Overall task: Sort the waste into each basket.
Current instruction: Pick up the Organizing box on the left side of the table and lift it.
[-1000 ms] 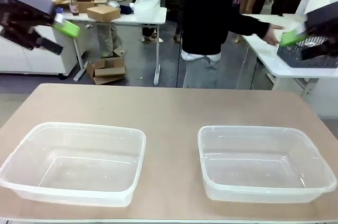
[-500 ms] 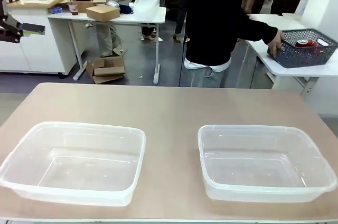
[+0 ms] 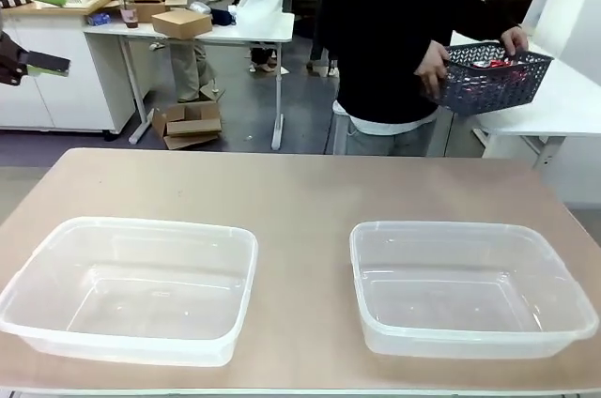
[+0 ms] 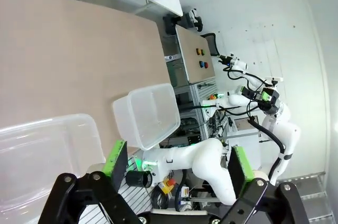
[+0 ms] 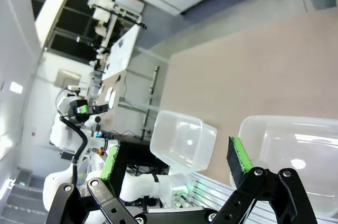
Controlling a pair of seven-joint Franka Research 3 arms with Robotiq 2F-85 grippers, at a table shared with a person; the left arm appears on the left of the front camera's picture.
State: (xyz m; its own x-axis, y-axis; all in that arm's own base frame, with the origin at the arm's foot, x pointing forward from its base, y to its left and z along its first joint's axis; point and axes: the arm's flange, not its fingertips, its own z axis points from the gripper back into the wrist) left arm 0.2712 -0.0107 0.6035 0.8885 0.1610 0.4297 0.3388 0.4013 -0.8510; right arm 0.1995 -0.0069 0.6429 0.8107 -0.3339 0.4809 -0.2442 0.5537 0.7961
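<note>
Two clear tubs stand empty on the tan table: the left basket and the right basket. Across the table a person holds a dark lattice basket in both hands, and red cans of the waste show inside it. My left gripper hangs open high at the left edge, far from the tubs. In the left wrist view it is open and empty above both baskets. My right gripper is also open and empty, high over the tubs.
A bare strip of table runs between the tubs and the person. A white side table stands at the right behind the person. Farther back there is a table with cardboard boxes.
Both arms have swung up and away from the middle; the right one has left the front view. The person has lifted the lattice basket off the side table and turned toward the table.
</note>
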